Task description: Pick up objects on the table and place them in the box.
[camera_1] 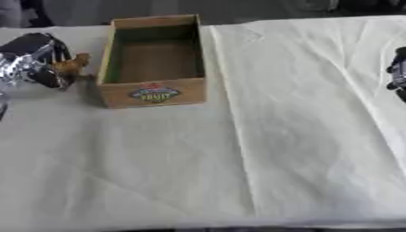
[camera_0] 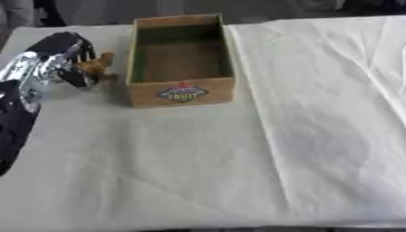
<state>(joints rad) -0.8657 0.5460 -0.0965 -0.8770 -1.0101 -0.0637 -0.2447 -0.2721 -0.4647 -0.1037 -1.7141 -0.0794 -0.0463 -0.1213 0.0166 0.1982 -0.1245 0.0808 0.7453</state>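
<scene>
One small tan object [camera_0: 97, 64], probably light and rigid, sits pinched in the left hand [camera_0: 60, 59] at nine o'clock of the box [camera_0: 181, 93], best held around its middle.

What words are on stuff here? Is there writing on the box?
"FRUIT": this is how the big yellow word on the diamond-shaped sticker seems to read, on the front wall of the cardboard box; it is blurry.
Red part at the sticker's top: too blurred to read.
No other writing shows anywhere.
</scene>
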